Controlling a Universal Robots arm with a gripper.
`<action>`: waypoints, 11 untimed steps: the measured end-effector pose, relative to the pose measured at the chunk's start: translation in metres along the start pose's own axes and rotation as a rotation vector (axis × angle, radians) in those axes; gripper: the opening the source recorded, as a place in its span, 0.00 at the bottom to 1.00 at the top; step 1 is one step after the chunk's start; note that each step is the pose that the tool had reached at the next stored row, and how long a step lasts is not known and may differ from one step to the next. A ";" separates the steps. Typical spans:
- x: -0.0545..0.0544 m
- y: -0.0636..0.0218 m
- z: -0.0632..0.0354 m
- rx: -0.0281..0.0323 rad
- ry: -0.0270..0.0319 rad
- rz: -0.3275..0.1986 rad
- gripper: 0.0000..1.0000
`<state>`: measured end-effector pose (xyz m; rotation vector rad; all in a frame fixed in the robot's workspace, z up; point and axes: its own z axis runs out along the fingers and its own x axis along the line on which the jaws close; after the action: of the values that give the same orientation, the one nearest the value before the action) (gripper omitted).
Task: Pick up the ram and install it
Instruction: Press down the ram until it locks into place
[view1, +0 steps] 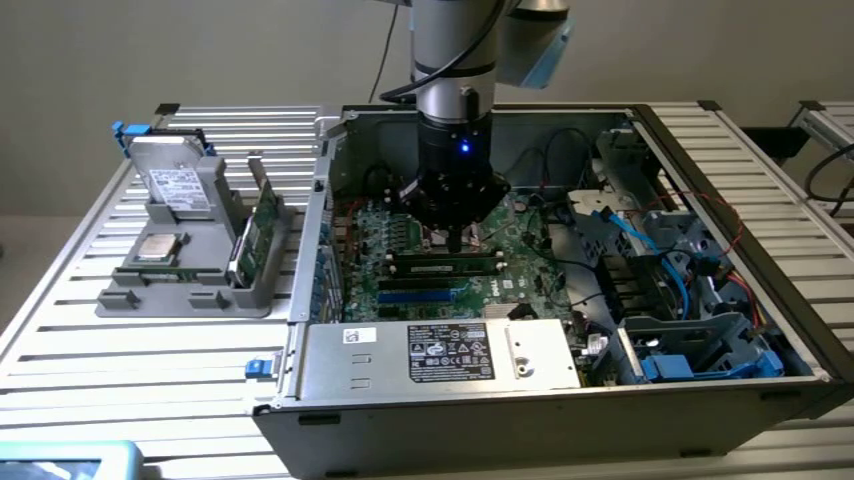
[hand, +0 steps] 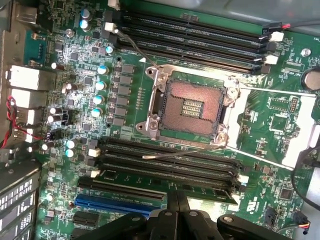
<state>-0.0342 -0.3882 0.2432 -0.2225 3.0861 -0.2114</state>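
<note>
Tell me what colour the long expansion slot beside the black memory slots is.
Blue, clearest in the wrist view.

A slatted aluminium table (view1: 147, 355) carries everything. On it, toward the exterior view's left, sits a grey parts holder (view1: 187, 290). Just beside that, filling the middle and the exterior view's right, lies 1 open computer case (view1: 534, 410) on its side.
</note>
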 end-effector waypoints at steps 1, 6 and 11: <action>0.000 0.0000 0.0000 0.0006 0.0002 0.012 0.11; 0.000 0.0000 0.0000 0.0033 0.0018 0.071 0.11; 0.000 0.0000 0.0000 0.0061 0.0030 0.129 0.11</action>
<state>-0.0342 -0.3881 0.2432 -0.0220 3.0875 -0.2163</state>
